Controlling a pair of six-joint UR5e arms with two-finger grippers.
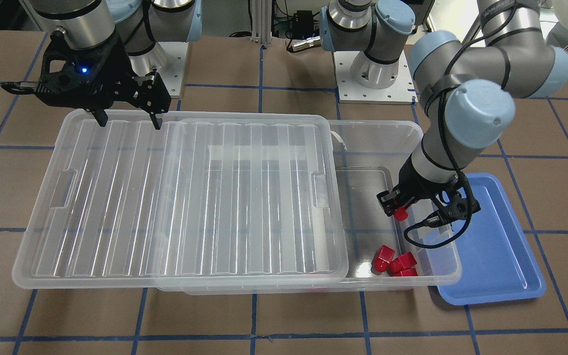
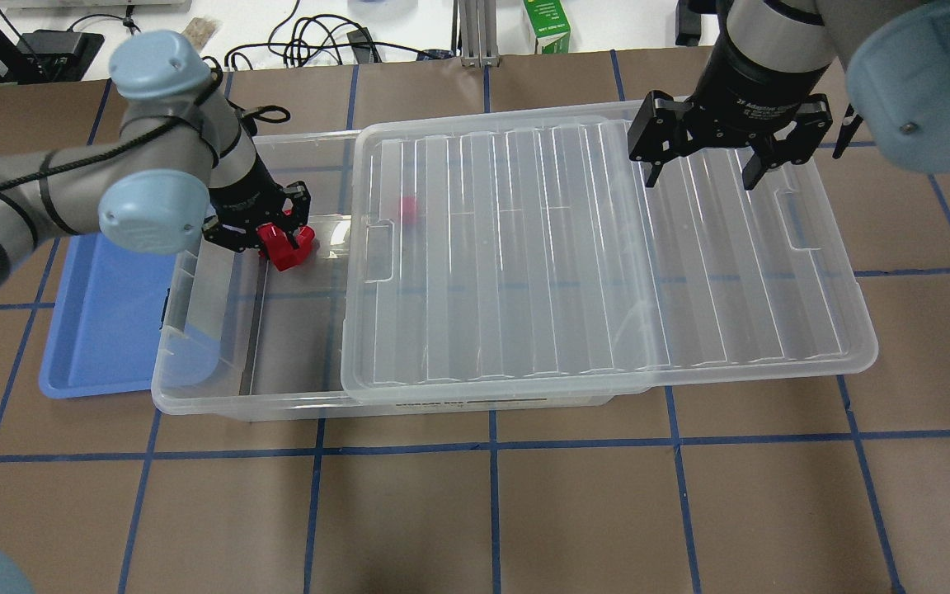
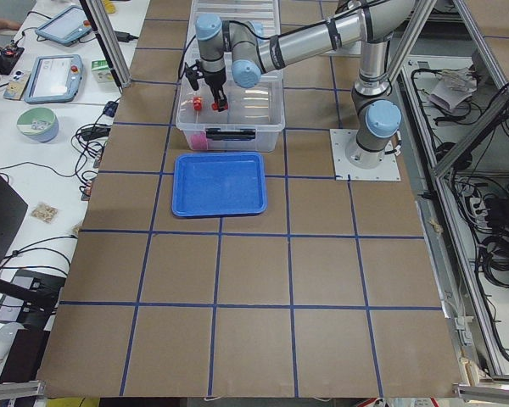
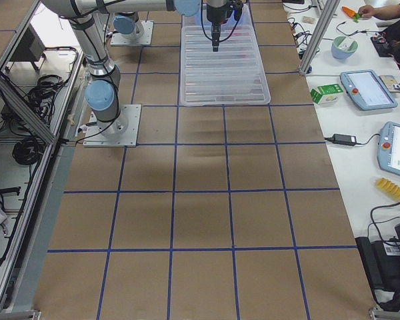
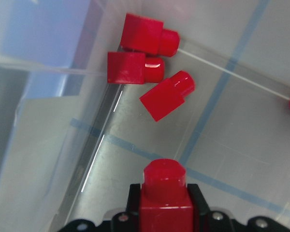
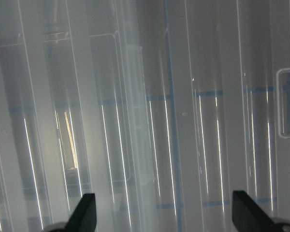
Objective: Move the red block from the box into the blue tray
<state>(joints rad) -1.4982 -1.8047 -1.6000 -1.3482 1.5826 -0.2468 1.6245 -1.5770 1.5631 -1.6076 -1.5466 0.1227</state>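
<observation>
My left gripper [image 1: 398, 209] is shut on a red block [image 1: 401, 213], held above the floor of the uncovered end of the clear box [image 1: 443, 276]. In the left wrist view the held block [image 5: 163, 193] sits between the fingers, stub pointing away. Three loose red blocks [image 5: 141, 35] lie in the box corner below, also visible from the front [image 1: 395, 261]. The blue tray [image 1: 491, 256] lies empty beside the box, also visible in the overhead view [image 2: 104, 330]. My right gripper [image 2: 698, 177] is open and empty high above the ribbed lid [image 2: 607, 247].
The lid [image 1: 180, 197] lies slid sideways, covering most of the box and overhanging its far end. Another red block [image 2: 409, 206] shows through the lid. The box wall [image 2: 195, 396] stands between the held block and the tray.
</observation>
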